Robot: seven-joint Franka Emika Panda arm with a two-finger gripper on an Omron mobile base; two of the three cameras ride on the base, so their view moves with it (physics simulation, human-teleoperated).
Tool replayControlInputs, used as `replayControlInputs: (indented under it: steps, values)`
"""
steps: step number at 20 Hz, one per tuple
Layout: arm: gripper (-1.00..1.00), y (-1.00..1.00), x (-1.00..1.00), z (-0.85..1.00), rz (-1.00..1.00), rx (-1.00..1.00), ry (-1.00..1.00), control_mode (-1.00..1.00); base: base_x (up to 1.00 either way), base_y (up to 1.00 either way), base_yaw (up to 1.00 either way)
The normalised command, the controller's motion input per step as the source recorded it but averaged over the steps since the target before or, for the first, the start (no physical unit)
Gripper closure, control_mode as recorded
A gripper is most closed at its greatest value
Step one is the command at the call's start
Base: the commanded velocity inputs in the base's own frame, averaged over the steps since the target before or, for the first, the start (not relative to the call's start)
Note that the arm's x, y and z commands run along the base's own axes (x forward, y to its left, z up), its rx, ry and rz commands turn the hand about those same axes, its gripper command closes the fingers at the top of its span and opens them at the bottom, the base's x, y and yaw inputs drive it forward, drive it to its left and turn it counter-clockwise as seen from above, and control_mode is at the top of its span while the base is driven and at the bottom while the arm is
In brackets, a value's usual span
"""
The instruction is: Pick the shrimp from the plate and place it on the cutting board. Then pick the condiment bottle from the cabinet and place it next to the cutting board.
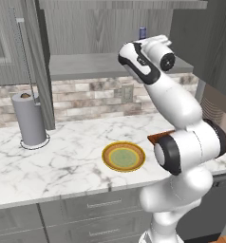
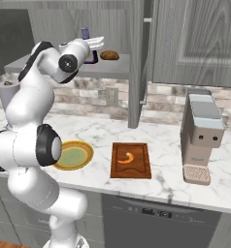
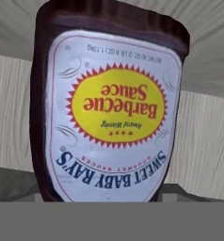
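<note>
One small dark brown condiment bottle (image 3: 109,108) with a white and yellow label stands on the grey shelf (image 1: 86,65) of the grey wood-grain cabinet (image 2: 137,58), its label seen upside down in the hand view, and the end effector (image 2: 95,44) is raised to it with jaws apart (whether they touch the bottle I cannot tell). Below the cabinet, the small curled orange shrimp (image 2: 127,157) lies on the reddish-brown rectangular cutting board (image 2: 131,170) on the marble table (image 1: 48,161), beside the round yellow-rimmed plate (image 1: 124,156).

marble counter (image 1: 62,161), brick backsplash (image 1: 96,97)
</note>
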Motion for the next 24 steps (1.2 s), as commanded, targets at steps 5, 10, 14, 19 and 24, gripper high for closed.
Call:
replayControlInputs:
  steps: [5,10,14,19,24]
  values:
    - [1.00,0.00,-0.47,0.16,-0.02,0.00,0.02,-1.00,0.00,0.00,0.00]
    - [1.00,0.00,-0.56,0.00,-0.02,0.00,0.11,-1.00,0.00,0.00,0.00]
    - [1.00,0.00,-0.57,0.00,-0.01,0.00,0.16,-1.00,0.00,0.00,0.00]
    - [1.00,0.00,-0.49,0.03,-0.01,0.00,0.21,-1.00,0.00,0.00,0.00]
    - [1.00,0.00,-0.46,0.06,-0.01,0.01,0.24,-1.00,0.00,0.00,0.00]
